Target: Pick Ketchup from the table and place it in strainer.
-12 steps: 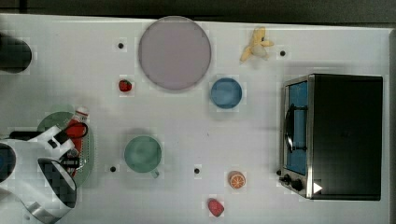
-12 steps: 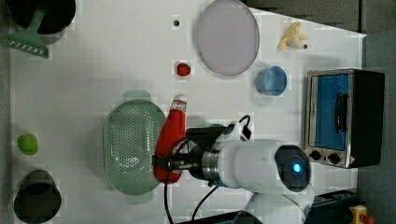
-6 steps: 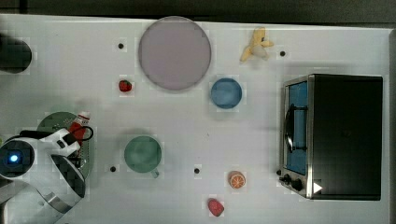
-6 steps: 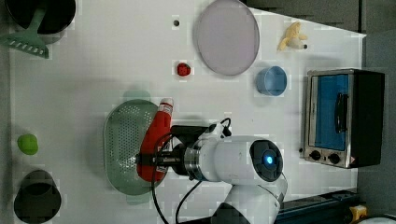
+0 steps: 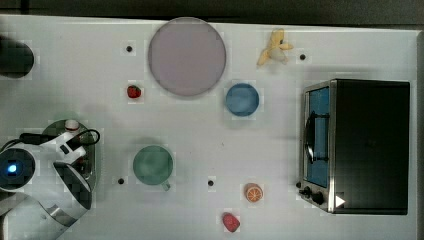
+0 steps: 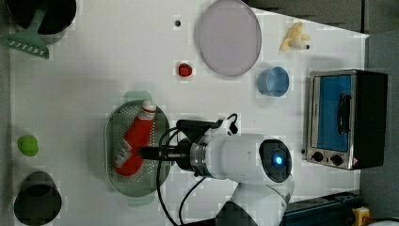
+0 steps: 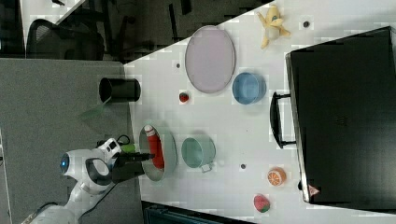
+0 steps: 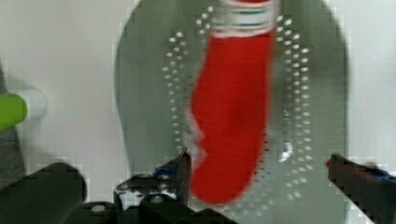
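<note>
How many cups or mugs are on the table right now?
2: a green mug near the strainer, and a blue cup between the round plate and the toaster oven.

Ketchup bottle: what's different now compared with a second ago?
The gripper carried the Ketchup toward the left view's left, over the strainer, then opened; the bottle now lies inside it, released. The strawberry, blue bowl, green mug and toaster oven stayed put.

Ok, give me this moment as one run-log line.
stage: release | gripper: open, over strainer | Ketchup: lying in strainer, not gripped | next: likely retract
</note>
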